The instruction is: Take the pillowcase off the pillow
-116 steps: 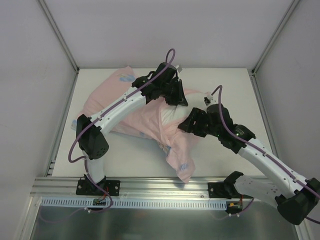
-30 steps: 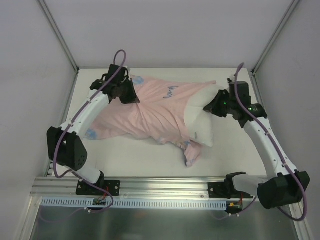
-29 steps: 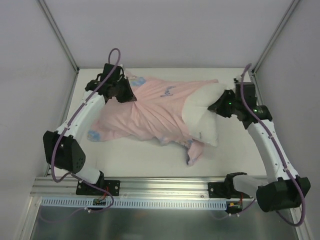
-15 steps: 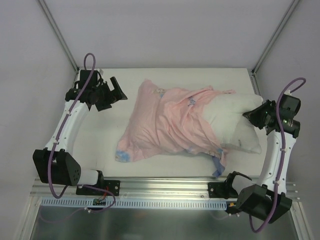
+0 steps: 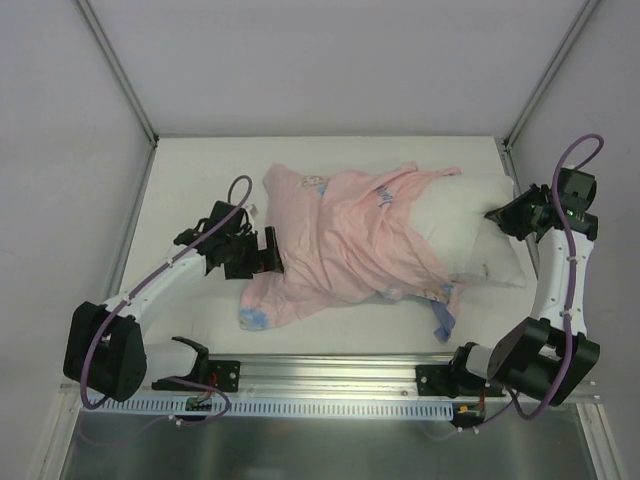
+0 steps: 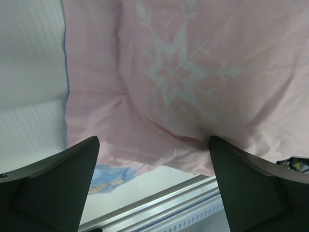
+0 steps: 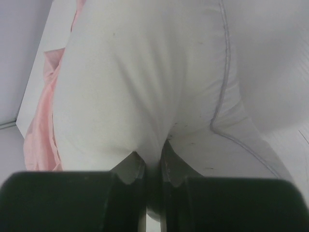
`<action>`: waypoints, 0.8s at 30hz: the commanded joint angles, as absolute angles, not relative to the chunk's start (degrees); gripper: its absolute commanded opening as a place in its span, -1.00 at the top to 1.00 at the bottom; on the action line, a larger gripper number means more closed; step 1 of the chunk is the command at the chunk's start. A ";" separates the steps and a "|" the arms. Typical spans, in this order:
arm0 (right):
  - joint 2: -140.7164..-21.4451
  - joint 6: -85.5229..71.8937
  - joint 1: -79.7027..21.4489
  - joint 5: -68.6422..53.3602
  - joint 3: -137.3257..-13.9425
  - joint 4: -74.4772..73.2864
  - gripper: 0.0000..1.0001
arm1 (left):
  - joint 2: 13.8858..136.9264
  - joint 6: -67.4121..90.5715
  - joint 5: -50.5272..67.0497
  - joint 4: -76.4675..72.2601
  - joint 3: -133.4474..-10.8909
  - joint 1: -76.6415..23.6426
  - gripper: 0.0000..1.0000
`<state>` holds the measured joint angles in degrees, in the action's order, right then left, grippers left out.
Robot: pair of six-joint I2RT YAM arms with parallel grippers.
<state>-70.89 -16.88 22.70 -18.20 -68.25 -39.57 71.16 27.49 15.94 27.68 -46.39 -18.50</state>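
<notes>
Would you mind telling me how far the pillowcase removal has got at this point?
Partly done: one end of the pillow is bare. In hand: the right gripper pinches the middle of that end, while the left gripper stands open at the edge of the pillowcase, holding nothing. Left: the pillowcase covers the rest of the pillow.

Top view looks evenly lit to me, diffuse overhead light, sharp, only soft shadows on the table [image 5: 190,180]. Left wrist: pillowcase [image 6: 174,77] slightly soft, left fingers [image 6: 53,188] dark and blurred. Right wrist: pillow [image 7: 145,72] bright, a bit washed (seam readable), dark shadow at the pinch, right fingers [image 7: 128,169] out of focus.
</notes>
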 commanded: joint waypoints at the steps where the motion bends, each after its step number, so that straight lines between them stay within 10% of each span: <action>1: -72.50 -19.60 22.85 -22.06 -73.21 -33.31 0.99 | 71.10 26.20 10.21 23.12 -44.82 -23.71 -0.97; 5: -74.97 -20.21 22.85 -22.24 -75.67 -33.40 0.99 | 76.36 23.47 10.45 16.97 -44.12 -25.14 -0.66; 7: -76.72 -20.83 22.94 -22.06 -77.77 -33.49 0.99 | 79.88 23.99 14.14 16.61 -45.34 -25.23 0.01; 8: -77.34 -20.83 22.85 -21.97 -78.57 -33.83 0.99 | 80.50 24.52 15.11 16.61 -45.53 -25.31 0.99; 13: -80.51 -20.57 23.03 -20.66 -83.05 -35.77 0.99 | 73.05 28.12 9.86 21.43 -45.61 -23.48 1.00; 24: -76.73 -22.06 25.05 -16.00 -87.63 -38.76 0.99 | 59.24 28.91 7.65 40.51 -59.05 14.22 1.00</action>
<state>-81.65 -19.00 20.25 -25.87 -80.84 -49.41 59.96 29.43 16.47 31.81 -55.44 7.22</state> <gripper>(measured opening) 0.100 0.035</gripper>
